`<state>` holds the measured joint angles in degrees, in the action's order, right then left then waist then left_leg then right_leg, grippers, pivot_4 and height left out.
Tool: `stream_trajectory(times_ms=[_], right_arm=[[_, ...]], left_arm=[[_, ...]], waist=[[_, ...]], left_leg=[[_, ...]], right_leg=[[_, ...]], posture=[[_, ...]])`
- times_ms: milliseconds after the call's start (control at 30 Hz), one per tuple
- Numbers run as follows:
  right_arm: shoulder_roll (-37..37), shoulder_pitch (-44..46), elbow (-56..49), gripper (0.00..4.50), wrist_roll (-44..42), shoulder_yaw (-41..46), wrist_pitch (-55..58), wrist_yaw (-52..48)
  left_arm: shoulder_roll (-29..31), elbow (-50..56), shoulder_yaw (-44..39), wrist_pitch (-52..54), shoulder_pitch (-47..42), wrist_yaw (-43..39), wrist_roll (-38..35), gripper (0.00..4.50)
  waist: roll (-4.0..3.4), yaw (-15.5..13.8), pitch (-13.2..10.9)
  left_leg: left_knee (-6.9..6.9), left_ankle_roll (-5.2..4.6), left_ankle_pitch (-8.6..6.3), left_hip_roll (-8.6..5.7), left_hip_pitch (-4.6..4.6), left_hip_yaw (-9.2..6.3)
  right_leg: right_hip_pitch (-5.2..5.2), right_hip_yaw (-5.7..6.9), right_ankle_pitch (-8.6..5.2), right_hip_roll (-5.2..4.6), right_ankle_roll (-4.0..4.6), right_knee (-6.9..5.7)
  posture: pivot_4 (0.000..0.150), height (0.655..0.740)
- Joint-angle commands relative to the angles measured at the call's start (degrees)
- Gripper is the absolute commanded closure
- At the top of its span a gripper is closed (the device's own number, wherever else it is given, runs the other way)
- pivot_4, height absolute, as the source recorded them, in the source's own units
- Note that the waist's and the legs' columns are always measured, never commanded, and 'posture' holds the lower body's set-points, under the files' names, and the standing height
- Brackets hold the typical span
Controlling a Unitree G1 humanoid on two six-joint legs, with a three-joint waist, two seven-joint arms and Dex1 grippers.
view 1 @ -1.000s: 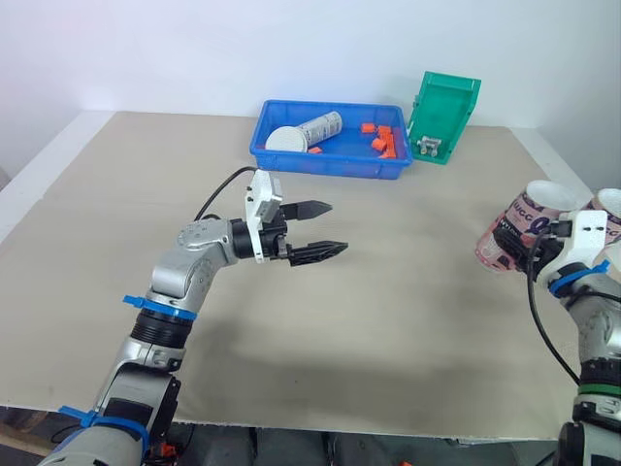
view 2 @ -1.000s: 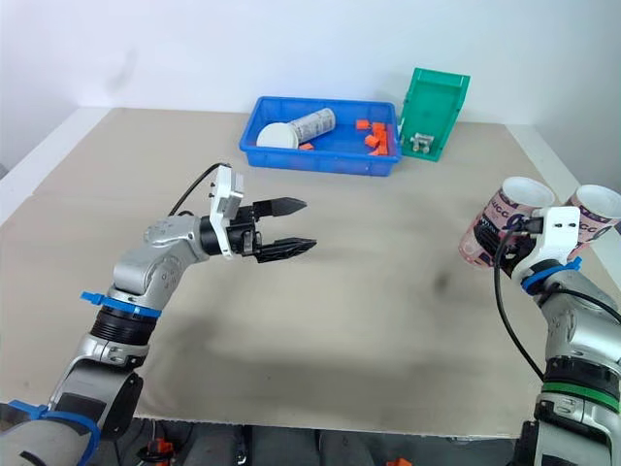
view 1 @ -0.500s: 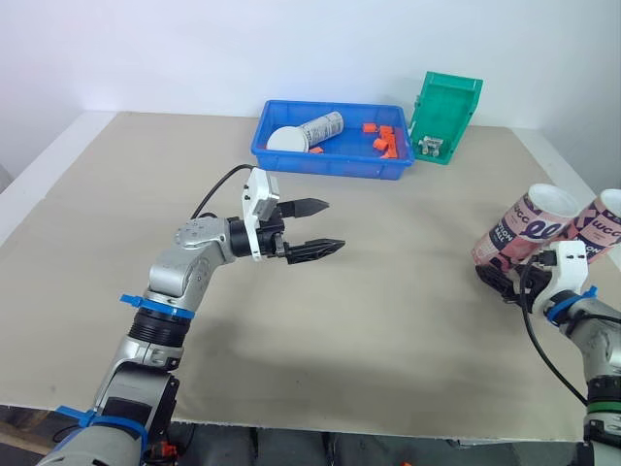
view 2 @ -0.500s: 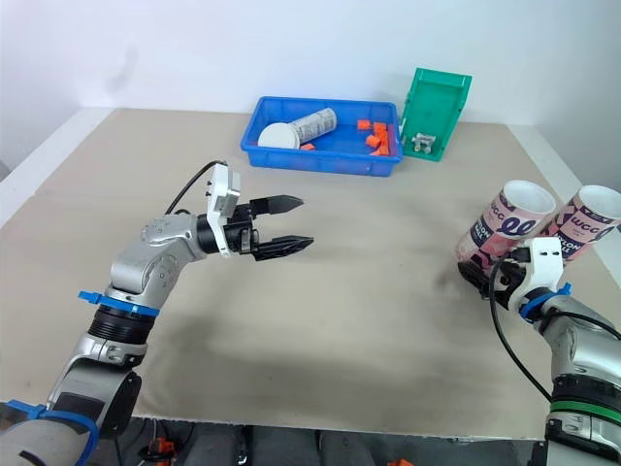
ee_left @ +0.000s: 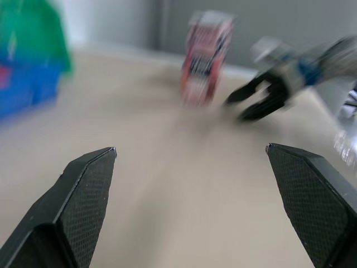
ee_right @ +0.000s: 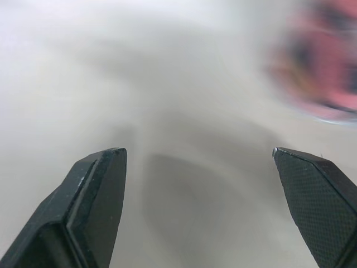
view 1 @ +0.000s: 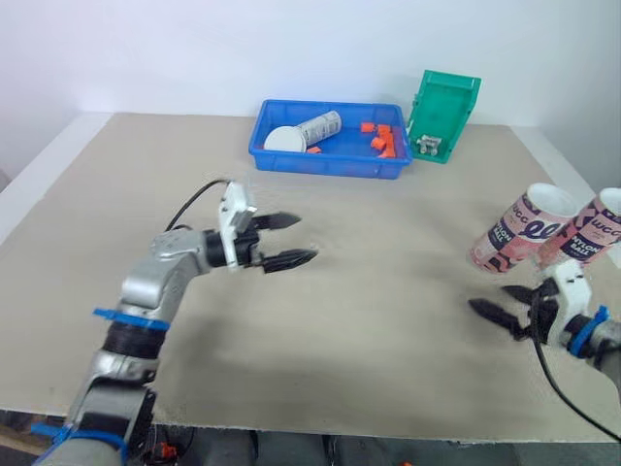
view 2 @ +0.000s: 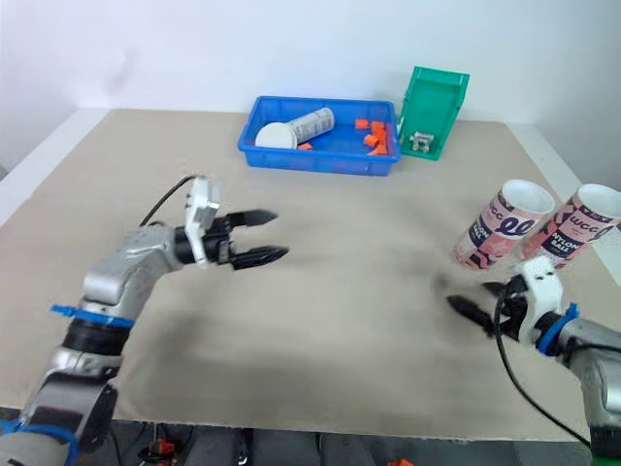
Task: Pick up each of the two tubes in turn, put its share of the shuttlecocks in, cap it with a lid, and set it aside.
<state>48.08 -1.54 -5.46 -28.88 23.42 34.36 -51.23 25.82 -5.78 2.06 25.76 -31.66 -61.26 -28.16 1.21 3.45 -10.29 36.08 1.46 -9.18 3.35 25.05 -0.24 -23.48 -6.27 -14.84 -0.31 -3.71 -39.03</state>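
Two pink printed tubes (view 1: 522, 228) (view 1: 587, 233) with white tops stand side by side near the table's right edge, leaning slightly. My right gripper (view 1: 490, 299) hovers open and empty just in front of them, clear of both. My left gripper (view 1: 303, 238) is open over the middle-left of the table, holding nothing. The left wrist view looks across the table at one pink tube (ee_left: 205, 56) and the right gripper (ee_left: 262, 97). A blurred pink tube (ee_right: 321, 78) shows in the right wrist view.
A blue tray (view 1: 330, 163) at the back holds a white lid (view 1: 286, 139), a lying silver cylinder (view 1: 320, 127) and orange pieces (view 1: 383, 141). A green bin (view 1: 443, 116) stands tilted to its right. The table's right edge lies close behind the tubes.
My right gripper let go of the pink tube, which now stands beside the other one, and drew back toward the front edge. My left gripper moved left and nearer to me.
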Motion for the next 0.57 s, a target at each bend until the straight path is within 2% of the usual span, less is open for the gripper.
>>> stream_trajectory(times_ms=[33,333,567], right_arm=[[-0.3,0.2,-10.5,0.03,-5.5,1.3,2.2,-0.6],[-5.8,3.8,-16.1,0.03,-4.3,-12.7,2.6,1.6],[-7.7,4.4,-13.7,0.03,-2.9,-14.5,0.4,3.1]], left_arm=[[2.6,5.2,-3.9,3.6,2.7,2.2,-2.4,0.0],[6.2,11.4,-8.1,7.0,13.9,8.7,-2.6,0.0],[4.6,12.2,-9.6,4.6,16.0,11.0,-3.4,0.0]], waist=[[0.05,-0.1,0.0],[0.34,-0.8,-0.1],[0.37,-1.1,-0.1]], left_leg=[[0.03,0.01,0.01,-0.01,0.02,-0.03],[0.16,0.04,-0.01,-0.03,0.08,0.02],[0.16,0.07,-0.03,-0.04,0.15,0.0]], right_leg=[[0.01,0.03,-0.01,-0.02,0.02,0.0],[0.0,0.05,-0.13,-0.16,0.28,0.05],[-0.01,0.1,-0.16,-0.18,0.3,0.08]], posture=[[0.15,0.7079],[0.15,0.7079],[0.15,0.7079]])
